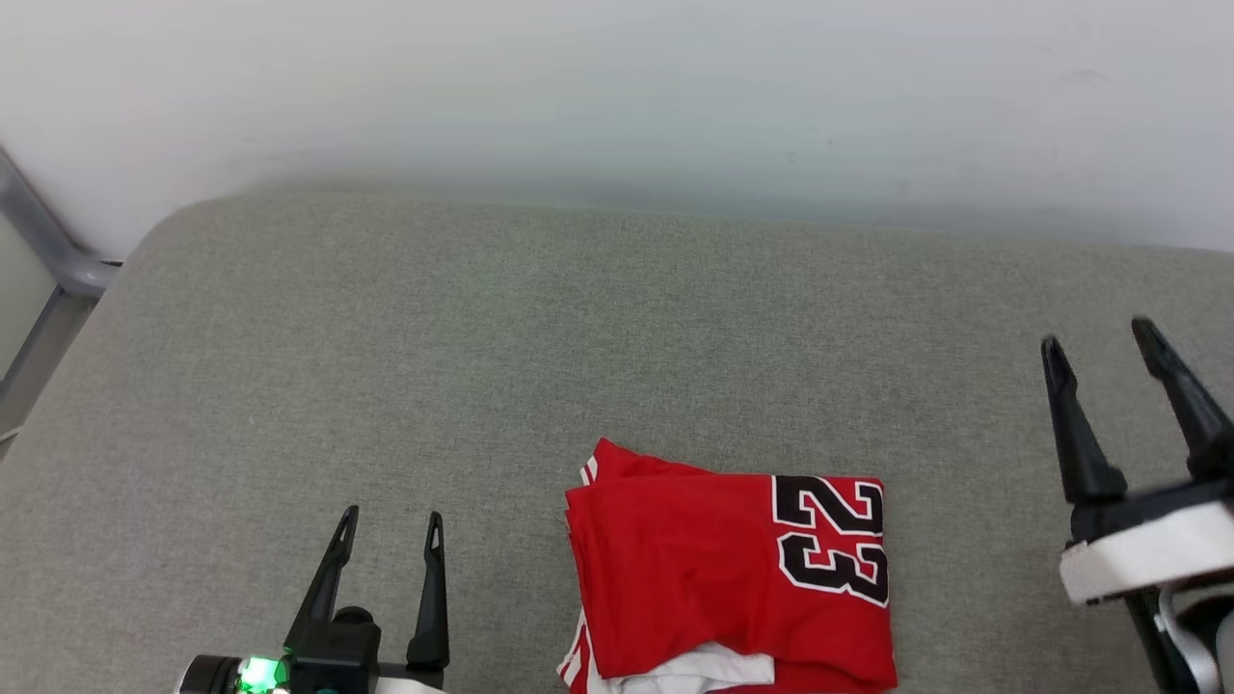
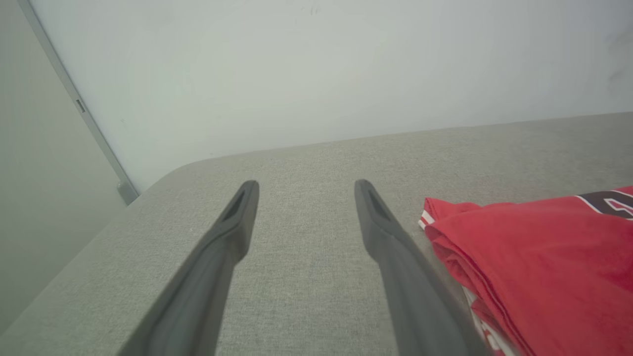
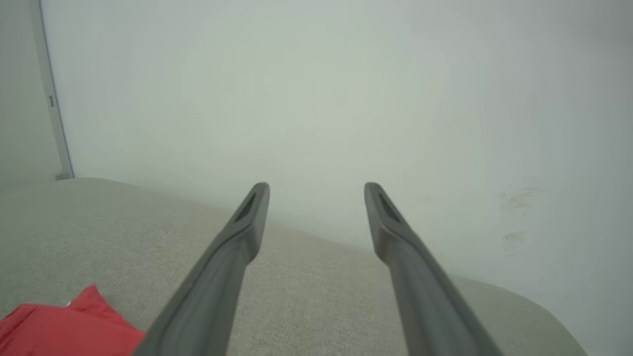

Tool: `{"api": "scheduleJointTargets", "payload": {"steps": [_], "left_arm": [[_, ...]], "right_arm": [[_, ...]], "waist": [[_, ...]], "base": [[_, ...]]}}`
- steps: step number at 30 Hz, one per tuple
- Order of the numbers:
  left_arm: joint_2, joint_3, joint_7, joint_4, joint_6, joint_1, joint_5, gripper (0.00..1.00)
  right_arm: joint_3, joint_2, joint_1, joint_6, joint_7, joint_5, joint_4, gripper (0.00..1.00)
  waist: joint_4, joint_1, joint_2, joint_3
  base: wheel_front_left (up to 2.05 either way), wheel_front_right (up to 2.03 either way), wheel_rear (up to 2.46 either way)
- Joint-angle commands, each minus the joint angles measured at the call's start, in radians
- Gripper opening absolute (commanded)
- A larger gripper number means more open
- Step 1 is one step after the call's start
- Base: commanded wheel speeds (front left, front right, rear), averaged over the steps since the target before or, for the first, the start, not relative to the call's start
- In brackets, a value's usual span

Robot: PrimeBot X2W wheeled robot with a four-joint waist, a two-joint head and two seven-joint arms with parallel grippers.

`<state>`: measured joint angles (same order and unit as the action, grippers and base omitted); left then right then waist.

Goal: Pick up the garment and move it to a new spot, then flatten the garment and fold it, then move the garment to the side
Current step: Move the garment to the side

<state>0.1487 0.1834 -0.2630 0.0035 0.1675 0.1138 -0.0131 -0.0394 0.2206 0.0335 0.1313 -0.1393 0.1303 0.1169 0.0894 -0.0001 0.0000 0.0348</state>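
Nearest, at the bottom edge of the head view, the garment [image 1: 713, 578] lies folded into a rough rectangle on the grey cushion [image 1: 386, 337]. Its red face is up, a black, white-edged "23" runs sideways along its right side, and a bit of white sleeve and striped trim peeks out at its near edge. To its left, and apart from it, the left hand [image 1: 392, 516] sits low over the cushion with its two dark fingers parted and nothing between them. In the left wrist view the garment's folded corner shows close beside the right-side finger. Farther back and well off to the right of the garment, the right hand [image 1: 1097, 334] hangs above the cushion, its fingers likewise spread and empty, with a white band around the wrist behind them. Beyond the cushion's rounded far edge rises a plain pale wall [image 1: 675, 96], and a grey metal frame [image 1: 48, 251] slants at the far left.
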Motion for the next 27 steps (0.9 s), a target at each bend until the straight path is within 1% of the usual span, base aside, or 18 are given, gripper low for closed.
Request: {"api": "scheduleJointTargets", "payload": {"steps": [1,2,3,7,9,14,17,20,22,27], "left_arm": [[-0.002,-0.002,-0.002,0.001,0.000,-0.015,-0.003,1.00],[-0.004,-0.003,-0.002,0.002,-0.001,-0.022,-0.004,1.00],[-0.004,-0.003,-0.002,0.002,-0.001,-0.022,-0.004,1.00],[-0.007,-0.005,-0.002,0.005,-0.003,-0.031,-0.005,1.00],[-0.010,-0.005,-0.002,0.005,-0.003,-0.037,-0.005,1.00],[-0.016,-0.003,-0.002,0.006,-0.003,-0.042,-0.004,1.00],[-0.019,0.000,-0.002,0.006,-0.007,-0.052,-0.003,1.00],[-0.023,0.005,-0.002,0.006,-0.008,-0.065,-0.003,1.00],[-0.027,0.008,-0.002,0.005,-0.010,-0.071,-0.004,1.00],[-0.038,0.014,-0.002,0.003,-0.015,-0.090,-0.006,1.00]], "right_arm": [[0.015,0.026,0.048,-0.001,0.038,0.022,0.007,1.00],[0.051,0.067,0.107,-0.001,0.126,0.062,0.001,1.00],[0.051,0.067,0.107,-0.001,0.126,0.062,0.001,1.00],[0.136,0.135,0.211,-0.001,0.346,0.186,-0.011,1.00],[0.180,0.161,0.236,-0.001,0.469,0.247,-0.030,1.00],[0.244,0.188,0.266,-0.001,0.741,0.374,-0.088,1.00],[0.260,0.196,0.259,-0.001,0.865,0.437,-0.127,1.00],[0.266,0.198,0.237,-0.001,0.960,0.491,-0.162,1.00],[0.275,0.199,0.227,-0.001,1.002,0.515,-0.176,1.00],[0.290,0.186,0.212,-0.001,1.031,0.542,-0.200,1.00]], "waist": [[0.007,0.0001,0.0000,0.008],[0.011,0.0001,0.0000,0.016],[0.011,0.0001,0.0000,0.016],[0.019,0.0001,0.0000,0.030],[0.021,0.0001,0.0000,0.036],[0.028,0.0001,0.0000,0.046],[0.036,0.0001,0.0000,0.056],[0.048,0.0001,0.0000,0.069],[0.056,0.0001,0.0000,0.079],[0.078,0.0001,0.0000,0.115]], "base": [[0.00,0.00,0.00],[0.00,0.00,0.00],[0.00,0.00,0.00],[0.00,0.00,0.00],[0.00,0.00,0.00],[0.00,0.00,0.00],[0.00,0.00,0.00],[0.00,0.00,0.00],[0.00,0.00,0.00],[0.00,0.00,0.00]]}}
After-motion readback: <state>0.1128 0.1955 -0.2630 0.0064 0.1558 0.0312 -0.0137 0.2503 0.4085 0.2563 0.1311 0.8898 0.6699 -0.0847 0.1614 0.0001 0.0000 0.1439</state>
